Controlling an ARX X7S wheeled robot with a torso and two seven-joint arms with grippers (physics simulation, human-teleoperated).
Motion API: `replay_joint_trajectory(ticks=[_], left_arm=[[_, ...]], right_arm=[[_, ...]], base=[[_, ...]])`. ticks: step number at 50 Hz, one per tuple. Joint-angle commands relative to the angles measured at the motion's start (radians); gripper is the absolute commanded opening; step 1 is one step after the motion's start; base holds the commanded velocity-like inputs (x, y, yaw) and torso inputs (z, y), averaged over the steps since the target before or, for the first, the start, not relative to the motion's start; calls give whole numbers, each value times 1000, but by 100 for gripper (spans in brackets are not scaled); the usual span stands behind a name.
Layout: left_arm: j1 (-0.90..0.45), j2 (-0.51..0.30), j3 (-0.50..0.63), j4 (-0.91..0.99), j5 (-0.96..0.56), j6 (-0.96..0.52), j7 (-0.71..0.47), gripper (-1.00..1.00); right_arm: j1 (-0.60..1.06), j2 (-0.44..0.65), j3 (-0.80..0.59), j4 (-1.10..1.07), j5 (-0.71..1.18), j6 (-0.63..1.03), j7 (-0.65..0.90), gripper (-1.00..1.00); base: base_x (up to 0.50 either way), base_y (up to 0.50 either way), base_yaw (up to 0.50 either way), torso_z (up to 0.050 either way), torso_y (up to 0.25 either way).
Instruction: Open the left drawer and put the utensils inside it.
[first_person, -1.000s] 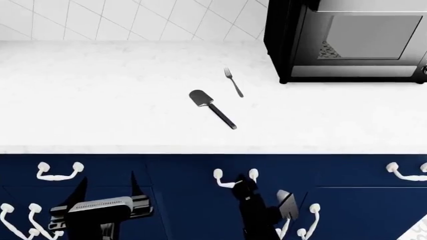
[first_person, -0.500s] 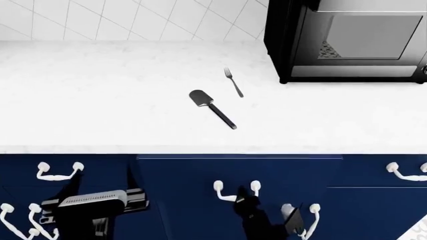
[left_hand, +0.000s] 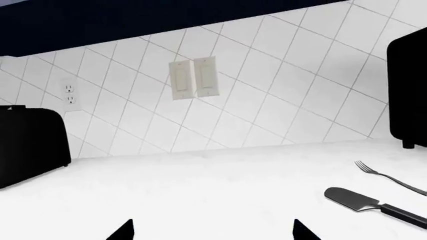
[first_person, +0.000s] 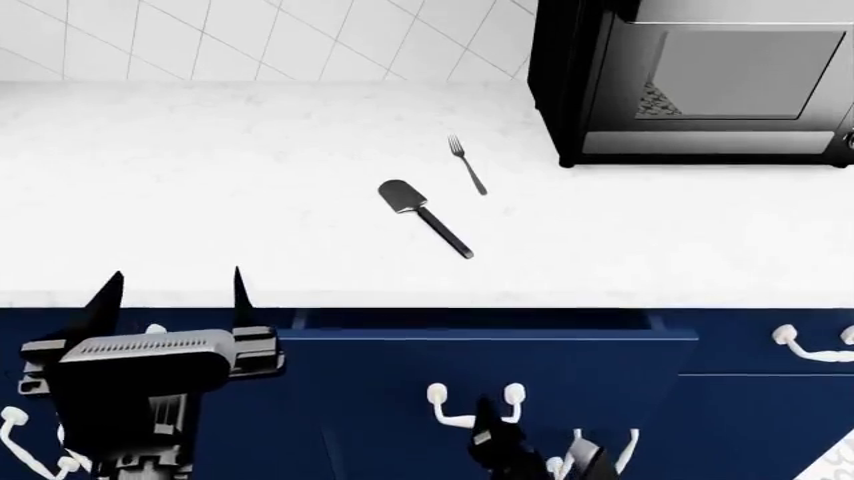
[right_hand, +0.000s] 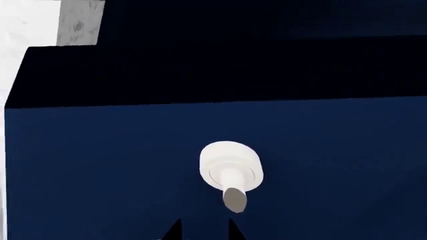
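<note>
1. The middle drawer (first_person: 487, 365) stood partly pulled out from under the white counter (first_person: 200, 200), its navy front set forward of the neighbouring cabinet fronts and a dark gap showing along its top edge.
2. Its white handle (first_person: 471, 397), curved between two round knobs, sat low on the drawer front in the head view.
3. The right gripper (first_person: 497, 438) was at that handle, dark against the navy front just below the knobs; in the right wrist view one knob (right_hand: 231, 167) filled the middle, with two dark fingertips (right_hand: 175, 231) close together near it. Whether the gripper was clamped on the handle I could not tell.
4. The left gripper (first_person: 171, 290) hung at the counter's front edge, left of the drawer, its two pointed fingers spread well apart and holding nothing.
5. The black spatula (first_person: 424, 217) lay flat on the counter, broad head toward the back wall, slim handle angled toward the front and right.
6. The silver-grey fork (first_person: 467, 164) lay just beside it, toward the back and right, apart from the spatula and not touching it.
7. A black microwave (first_person: 694, 80) stood on the counter to the right of the fork.
8. The left wrist view showed the same spatula (left_hand: 373, 204) and fork (left_hand: 390, 177) on the counter, a diagonally tiled wall (left_hand: 267, 90) with a pale switch plate (left_hand: 193, 78) and an outlet (left_hand: 70, 95), and a black appliance (left_hand: 30, 145).
</note>
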Motion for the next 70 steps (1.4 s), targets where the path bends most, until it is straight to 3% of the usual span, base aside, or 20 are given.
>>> replay_joint_trajectory(ticks=[1, 13, 43, 57, 58, 70], left_arm=[[-26, -22, -13, 81, -15, -81, -15, 100], [-32, -26, -8, 102, -17, -101, -23, 100], [-32, -32, -2, 125, -25, -118, -37, 100], [-32, -37, 5, 147, -25, -131, -46, 100], [-29, -38, 5, 151, -24, -131, -47, 100], [-28, -41, 5, 143, -24, -123, -49, 100]], right_arm=[[-61, 26, 17, -28, -126, -42, -42, -100], [-168, 69, 97, -127, -313, -67, -64, -100], [-374, 115, 177, -156, -441, -43, -198, -100], [-444, 138, 226, -179, -537, -50, -153, -100], [-451, 141, 245, -183, -502, -17, -202, 100], [-474, 138, 265, -177, -519, -8, -161, 100]], base=[[0, 0, 0, 0, 0], [0, 0, -1, 1, 2], [0, 0, 0, 0, 1], [0, 0, 0, 1, 1], [0, 0, 0, 0, 0], [0, 0, 0, 0, 0]])
